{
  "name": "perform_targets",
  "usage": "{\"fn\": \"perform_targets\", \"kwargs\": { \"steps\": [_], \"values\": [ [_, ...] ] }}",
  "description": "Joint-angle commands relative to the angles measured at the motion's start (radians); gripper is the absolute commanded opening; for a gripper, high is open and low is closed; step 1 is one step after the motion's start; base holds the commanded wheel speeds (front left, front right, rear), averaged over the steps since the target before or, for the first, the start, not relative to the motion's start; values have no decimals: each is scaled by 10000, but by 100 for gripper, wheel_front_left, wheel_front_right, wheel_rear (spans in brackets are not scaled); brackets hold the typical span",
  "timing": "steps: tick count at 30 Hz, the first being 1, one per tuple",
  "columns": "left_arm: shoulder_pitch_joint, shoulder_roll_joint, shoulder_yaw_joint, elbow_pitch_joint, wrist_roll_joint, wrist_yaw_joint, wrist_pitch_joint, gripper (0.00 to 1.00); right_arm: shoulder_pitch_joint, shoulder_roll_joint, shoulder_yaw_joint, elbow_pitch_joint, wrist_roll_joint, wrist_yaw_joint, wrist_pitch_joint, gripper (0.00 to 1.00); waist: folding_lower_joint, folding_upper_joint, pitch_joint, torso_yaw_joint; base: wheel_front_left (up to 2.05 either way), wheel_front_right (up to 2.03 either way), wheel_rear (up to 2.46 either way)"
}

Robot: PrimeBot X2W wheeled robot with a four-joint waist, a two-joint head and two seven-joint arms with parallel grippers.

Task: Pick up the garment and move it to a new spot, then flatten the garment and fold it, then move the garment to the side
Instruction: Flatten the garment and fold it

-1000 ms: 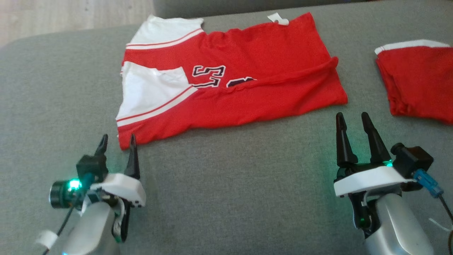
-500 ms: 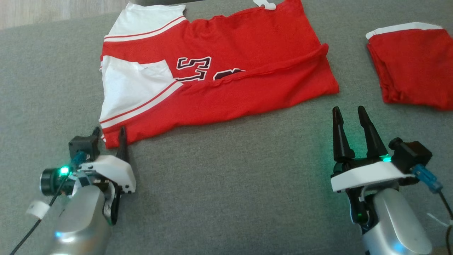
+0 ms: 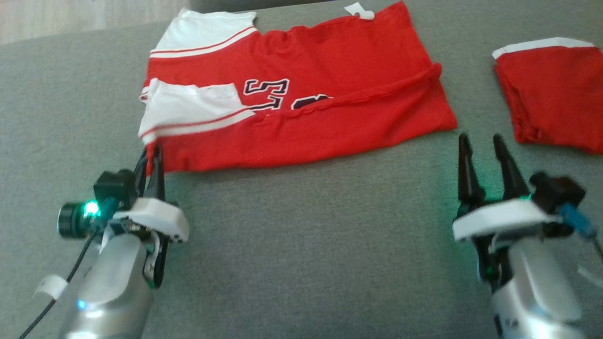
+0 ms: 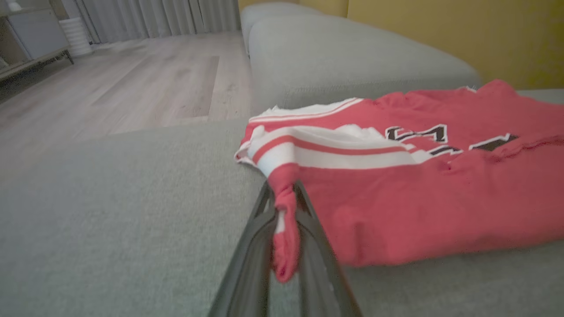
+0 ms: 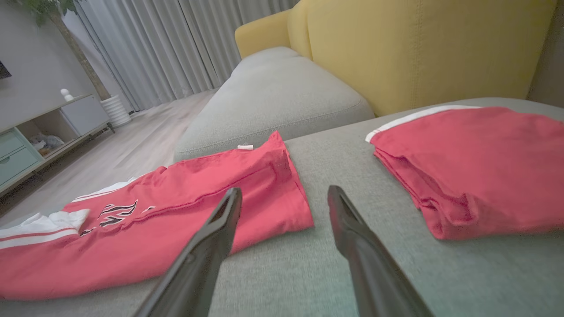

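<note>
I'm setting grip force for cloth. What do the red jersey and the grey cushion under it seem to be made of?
The red jersey: thin, soft knit, matte, probably cotton or polyester; it creases and bunches limply where the left end effector pinches its corner. The grey cushion: woven upholstery fabric, matte, finely speckled weave, apparently padded given its rounded edges.
</note>
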Motion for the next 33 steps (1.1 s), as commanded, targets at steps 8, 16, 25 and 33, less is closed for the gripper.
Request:
{"fn": "perform_targets", "kwargs": {
  "steps": [8,16,25,33],
  "values": [
    [-109,416,210,-2148,411,-47,-300,0,-2220,18,-1209,1863,-1190,-19,1639,100,0,-1,113,428,0,0,0],
    [39,331,-61,-2544,557,-169,-309,0,-3640,18,-1721,4156,-2376,-19,2501,100,0,-1,286,700,0,0,0],
    [50,340,-173,-2492,545,-219,-311,0,-4643,18,-1894,5913,-3642,-19,2620,100,0,-1,452,841,0,0,0],
    [132,378,-230,-2207,511,-129,-281,0,-4844,18,-2250,6455,-4812,-19,2459,0,0,-1,153,919,0,0,0]
  ]
}}
